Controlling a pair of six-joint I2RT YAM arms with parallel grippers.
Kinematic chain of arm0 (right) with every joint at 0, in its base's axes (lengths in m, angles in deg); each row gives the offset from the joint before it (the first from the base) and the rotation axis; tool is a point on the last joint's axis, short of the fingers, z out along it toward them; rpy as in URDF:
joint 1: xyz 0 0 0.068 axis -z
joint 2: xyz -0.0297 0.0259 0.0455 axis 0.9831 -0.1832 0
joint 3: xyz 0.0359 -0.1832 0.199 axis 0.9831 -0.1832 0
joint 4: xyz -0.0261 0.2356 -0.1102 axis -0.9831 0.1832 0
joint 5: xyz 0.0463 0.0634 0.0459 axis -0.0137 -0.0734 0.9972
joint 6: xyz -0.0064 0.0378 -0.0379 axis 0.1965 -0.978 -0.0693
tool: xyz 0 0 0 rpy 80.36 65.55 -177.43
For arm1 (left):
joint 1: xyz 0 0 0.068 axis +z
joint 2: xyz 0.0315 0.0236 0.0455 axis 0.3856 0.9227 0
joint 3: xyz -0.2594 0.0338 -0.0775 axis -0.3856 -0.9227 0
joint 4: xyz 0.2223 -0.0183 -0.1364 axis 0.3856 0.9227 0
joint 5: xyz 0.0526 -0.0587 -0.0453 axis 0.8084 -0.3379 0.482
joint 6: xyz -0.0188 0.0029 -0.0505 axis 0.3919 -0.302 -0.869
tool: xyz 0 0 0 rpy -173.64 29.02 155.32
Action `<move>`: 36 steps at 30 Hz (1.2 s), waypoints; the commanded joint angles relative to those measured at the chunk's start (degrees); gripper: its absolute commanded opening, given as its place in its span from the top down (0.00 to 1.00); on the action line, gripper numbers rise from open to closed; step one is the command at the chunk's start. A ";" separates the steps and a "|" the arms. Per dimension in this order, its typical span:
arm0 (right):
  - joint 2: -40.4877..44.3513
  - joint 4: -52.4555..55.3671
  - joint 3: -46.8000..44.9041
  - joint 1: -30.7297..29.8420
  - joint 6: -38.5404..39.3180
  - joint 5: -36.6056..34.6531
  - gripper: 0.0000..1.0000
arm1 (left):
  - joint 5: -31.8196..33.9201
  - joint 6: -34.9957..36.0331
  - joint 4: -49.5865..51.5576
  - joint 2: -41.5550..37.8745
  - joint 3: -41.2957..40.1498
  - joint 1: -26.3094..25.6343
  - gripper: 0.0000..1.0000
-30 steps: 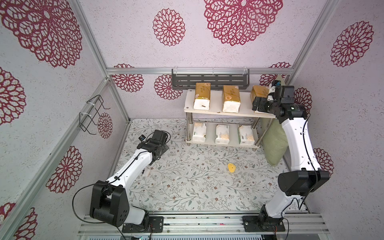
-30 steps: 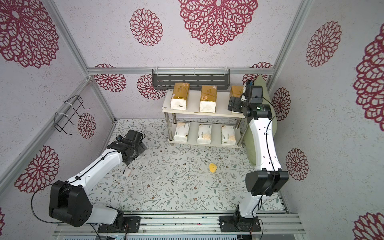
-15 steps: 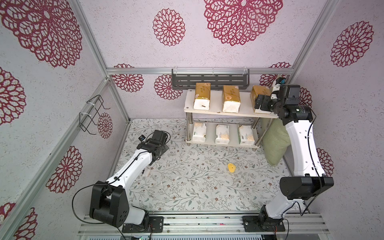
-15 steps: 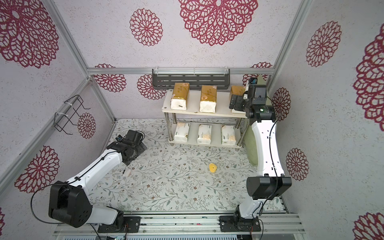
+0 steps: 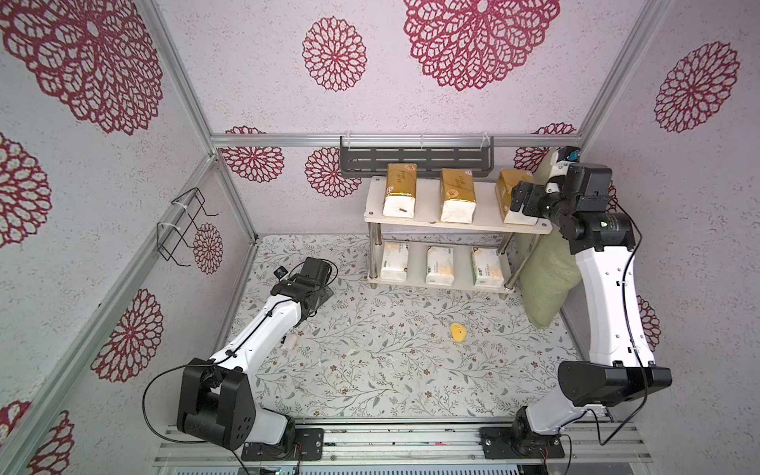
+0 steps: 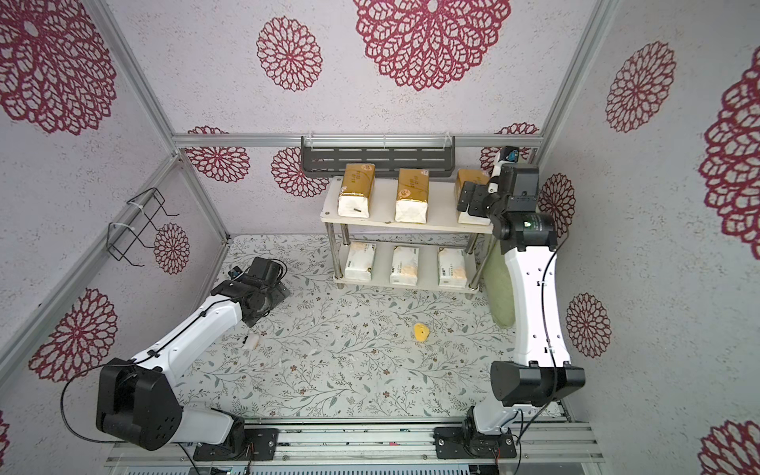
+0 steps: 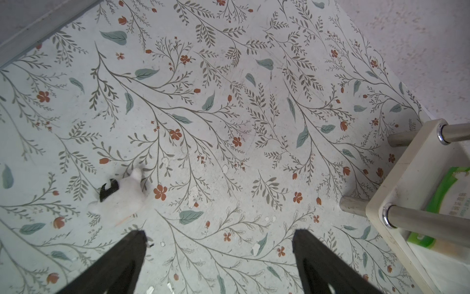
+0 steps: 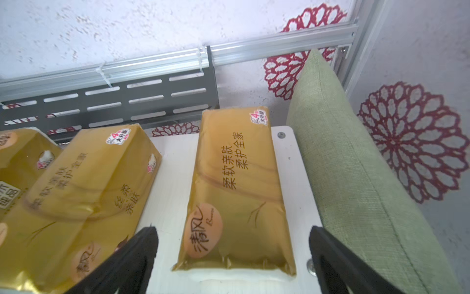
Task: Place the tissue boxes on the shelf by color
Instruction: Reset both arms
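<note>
Where the shelf (image 5: 427, 205) stands at the back of the flowered counter (image 5: 370, 370), all six tissue boxes (image 5: 457, 195) sit on it, sorted by colour. Three gold tissue boxes (image 5: 399, 190) lie side by side on the shelf's top board, white ends facing the arms, bare board between them. Three white tissue boxes (image 5: 440, 265), with orange patches and green print, lie in a matching row on the shelf's bottom board.

The right gripper (image 8: 232, 231) is up at the shelf's top board, at the end beside the green cushion (image 5: 543, 279). Its jaws are spread wide and flank the near end of the last gold box (image 8: 236, 191). Its wrist view shows white board between each black finger and the wrapper, so it pinches nothing. That box lies flat, near the cushion, which stands propped at that end of the shelf.

The left gripper (image 7: 219, 233) is low over the counter, off the shelf's other end and a little in front of it, jaws likewise spread with only flowered surface between them. A small white scrap (image 7: 119, 196) lies on the counter near it. A yellow lump (image 5: 457, 332) rests on the counter in front of the shelf, well apart from both grippers. A grey slotted rack (image 5: 415, 160) hangs on the wall just behind the shelf's top board.
</note>
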 commanded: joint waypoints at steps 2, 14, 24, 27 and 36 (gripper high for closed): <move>5.18 -2.11 0.42 -2.08 -1.12 1.01 0.01 | 3.97 2.31 0.31 -1.08 1.11 -0.86 0.03; 21.67 -12.63 -29.71 -14.04 -2.55 9.16 0.01 | 14.27 7.27 -1.13 -0.50 3.49 -6.60 0.03; 28.92 -30.89 -65.55 -18.18 -1.82 14.23 0.01 | 20.03 14.95 -10.03 -0.48 -0.26 -6.86 0.03; 30.56 -42.28 -77.34 -18.11 0.07 6.97 0.01 | 21.76 21.80 -17.39 0.69 -2.86 -5.77 0.03; 29.02 -73.87 -99.63 -8.75 3.80 -6.99 0.01 | 25.43 40.33 -45.13 2.09 -12.99 -0.77 0.03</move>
